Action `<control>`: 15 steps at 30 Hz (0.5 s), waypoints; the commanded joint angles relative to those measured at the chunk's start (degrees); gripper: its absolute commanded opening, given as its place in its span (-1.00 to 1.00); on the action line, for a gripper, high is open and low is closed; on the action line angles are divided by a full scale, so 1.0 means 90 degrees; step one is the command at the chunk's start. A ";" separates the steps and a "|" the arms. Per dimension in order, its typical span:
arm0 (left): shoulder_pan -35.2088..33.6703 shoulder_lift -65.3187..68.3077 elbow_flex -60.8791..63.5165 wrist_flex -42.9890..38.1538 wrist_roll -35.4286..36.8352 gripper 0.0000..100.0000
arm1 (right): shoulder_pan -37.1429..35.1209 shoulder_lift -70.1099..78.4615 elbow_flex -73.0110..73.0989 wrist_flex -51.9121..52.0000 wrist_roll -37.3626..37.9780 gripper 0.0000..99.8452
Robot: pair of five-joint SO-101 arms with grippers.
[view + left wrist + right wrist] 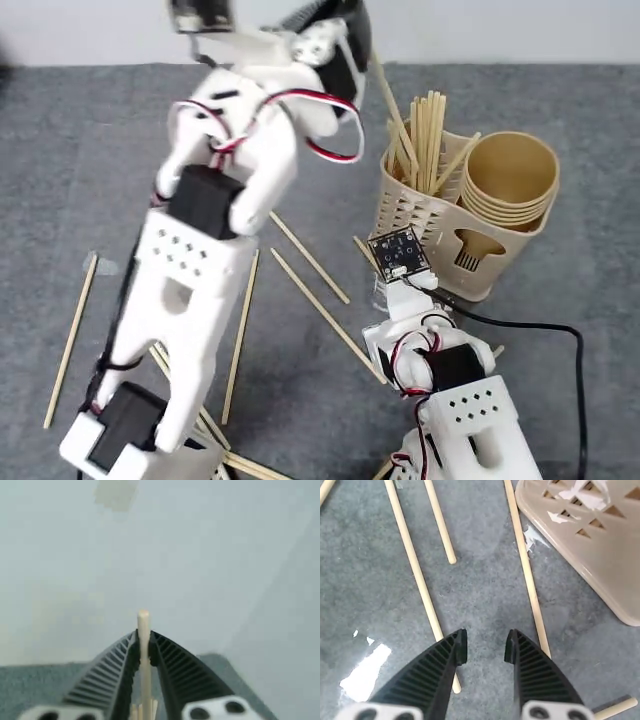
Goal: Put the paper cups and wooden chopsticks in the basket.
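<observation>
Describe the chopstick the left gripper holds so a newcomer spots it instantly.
Find the beige slotted plastic basket on the grey carpet. Near its rim, the raised left gripper clamps one pale wooden chopstick. It alone is held; other chopsticks lie flat on the carpet or stand bundled in the basket.

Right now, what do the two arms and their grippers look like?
Both arms are white plastic shells with black motor blocks. The left arm carries twisted red, white and black wires; the right arm has a black cable and a small black circuit board. The left gripper and right gripper have black, ribbed, tapering fingers on white bases.
</observation>
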 commanded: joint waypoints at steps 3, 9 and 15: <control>0.0029 -0.0342 0.0425 -0.0107 -0.1084 -0.89 | -0.0034 -0.0132 -0.0029 -0.0122 0.0068 -0.71; -0.0020 -0.0762 -0.0220 0.1534 -0.1114 -0.68 | -0.0034 -0.0132 -0.0029 -0.0122 0.0068 -0.71; -0.0283 -0.1387 -0.0347 0.2764 -0.1133 -0.68 | -0.0034 -0.0181 -0.0029 -0.0122 0.0068 -0.71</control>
